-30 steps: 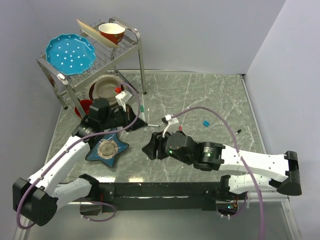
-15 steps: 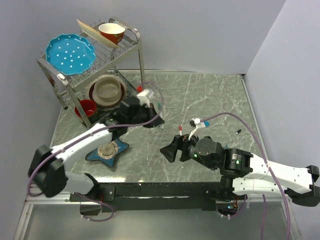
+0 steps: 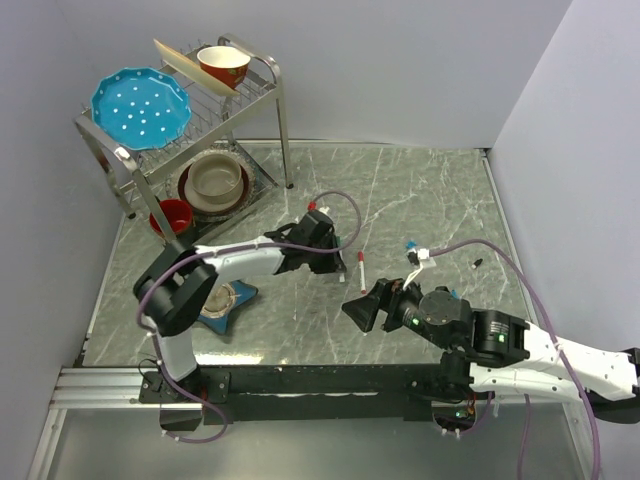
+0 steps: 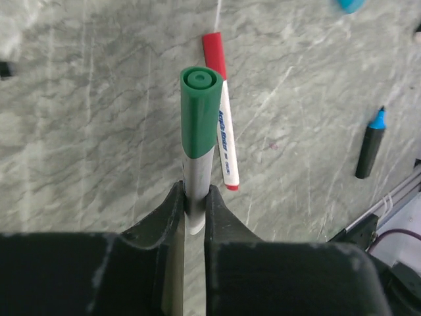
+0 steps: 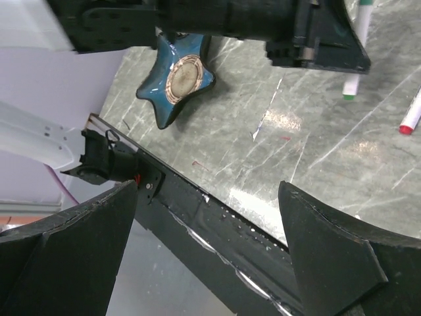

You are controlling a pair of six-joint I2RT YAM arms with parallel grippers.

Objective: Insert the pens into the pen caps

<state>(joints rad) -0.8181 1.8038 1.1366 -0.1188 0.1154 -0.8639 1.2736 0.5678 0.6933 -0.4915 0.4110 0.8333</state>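
Green-capped pen (image 4: 199, 131) clamped in left gripper (image 4: 195, 192); right gripper (image 5: 209, 189) gapes empty.

A metal rack (image 3: 215, 103) holding a blue plate (image 3: 140, 107) and red bowl (image 3: 223, 65) stands near a star-shaped dish (image 3: 228, 300).

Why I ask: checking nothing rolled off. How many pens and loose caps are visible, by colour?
Green-capped pen: 1
Red-capped pen: 1
Black pen with bare blue tip: 1
Loose blue cap: 1
Loose black cap: 1
Total: 5
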